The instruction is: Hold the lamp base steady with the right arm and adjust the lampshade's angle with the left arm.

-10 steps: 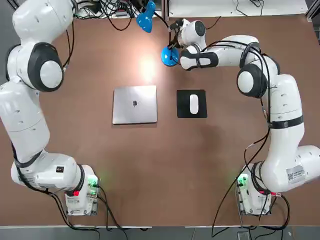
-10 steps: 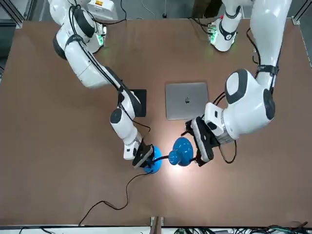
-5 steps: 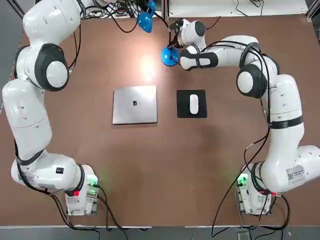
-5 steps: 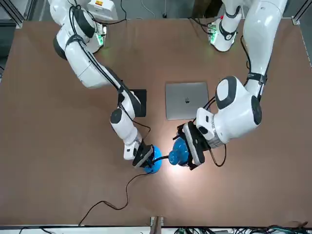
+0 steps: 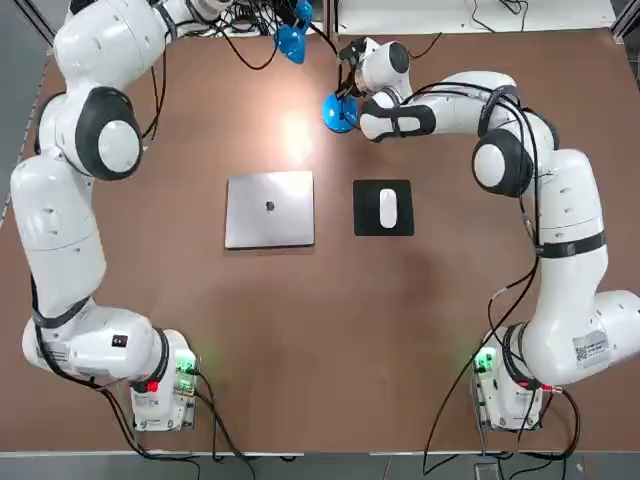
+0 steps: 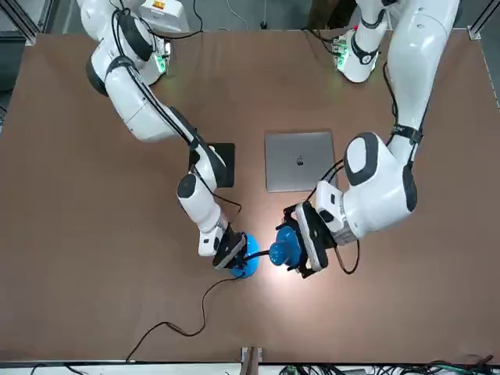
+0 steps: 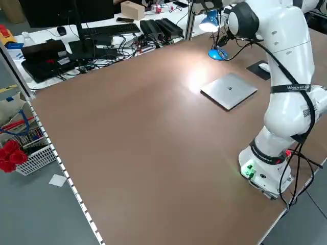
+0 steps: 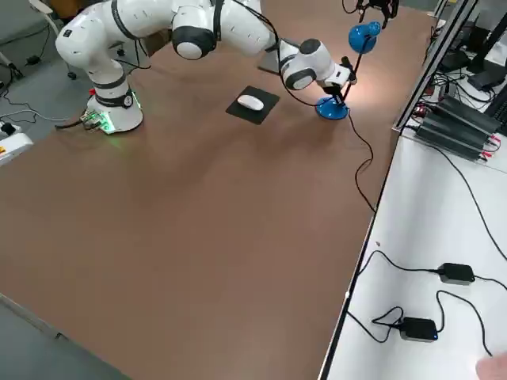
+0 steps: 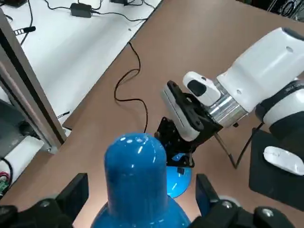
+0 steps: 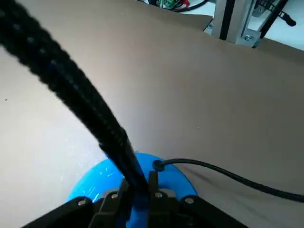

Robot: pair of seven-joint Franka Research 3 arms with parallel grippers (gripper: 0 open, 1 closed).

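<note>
1. Left pincer point(image 6: 303, 248) sits at the table's point(image 5: 400, 320) far edge, its fingers point(image 9: 76, 190) spread on either side of the lit blue shade point(image 6: 286, 245), not clearly touching it.
2. A closed laptop point(image 5: 269, 208) lies mid-table.
3. The blue base point(image 6: 244, 259) rests just right of the shade.
4. Right pincer point(image 6: 226, 251) is clamped on the stem at the base.
5. A mouse point(image 5: 387, 207) lies on its pad point(image 5: 384, 226).
</note>
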